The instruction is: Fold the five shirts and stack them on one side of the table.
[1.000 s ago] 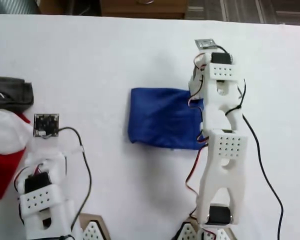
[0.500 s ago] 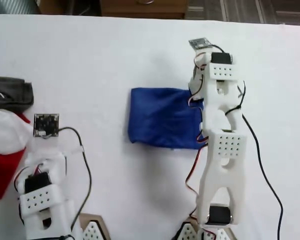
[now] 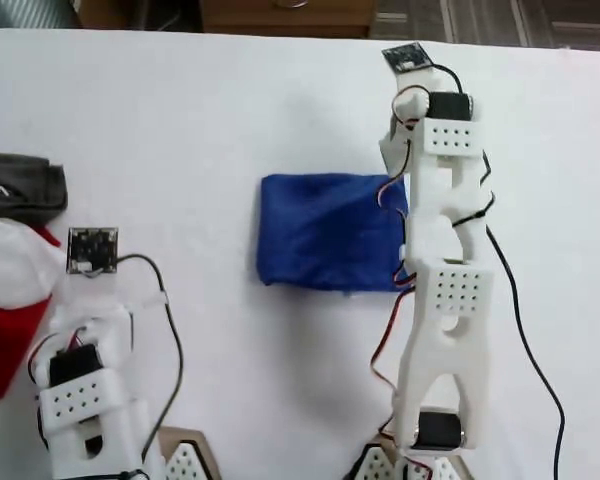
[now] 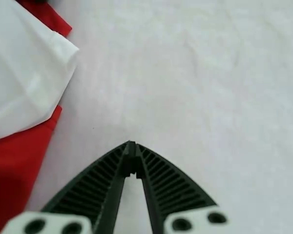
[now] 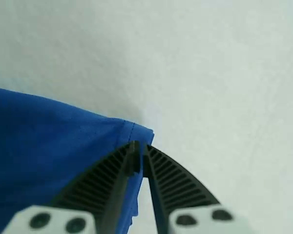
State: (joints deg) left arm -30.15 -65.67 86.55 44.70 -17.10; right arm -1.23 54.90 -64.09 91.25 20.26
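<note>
At centre of high view: blue shirt (image 3: pixel 325 232), folded to a rough rectangle, flat on the white surface (image 3: pixel 200 120), well apart from the other garments. At far left edge of same frame: red-and-white shirt (image 3: pixel 10 300), w/ dark grey shirt (image 3: pixel 20 185) touching it from above, prob. the stack side. Three garments counted, so short of five on this evidence.

Step in hand, by judgement: fold of the blue one about done, transfer to the pile not yet made.

Over the shirt's hemmed corner, the right gripper (image 5: pixel 136 148): closed, tips together, no cloth seen pinched betw. them. Along the shirt's right edge in high view, the right arm (image 3: pixel 440 300), stretched toward top of frame. At lower left, the left arm (image 3: pixel 80 380); its left gripper (image 4: pixel 133 156) closed too, empty, over bare surface, w/ white and red cloth at left of its frame.

Next move, as judged: open up, come in low at an edge, grip through all layers, then carry or drag left to the pile. Risk: a top-layer-only grab, fold undone en route.

Views compared: right wrist view gives hem stitching and exact tip-to-corner relation, covered by the arm from above. Left wrist view settles the left tips' closed state, masked from above by the wrist camera board. High view alone gives whole layout: shirt vs. pile, both arms, the grey garment.
</note>
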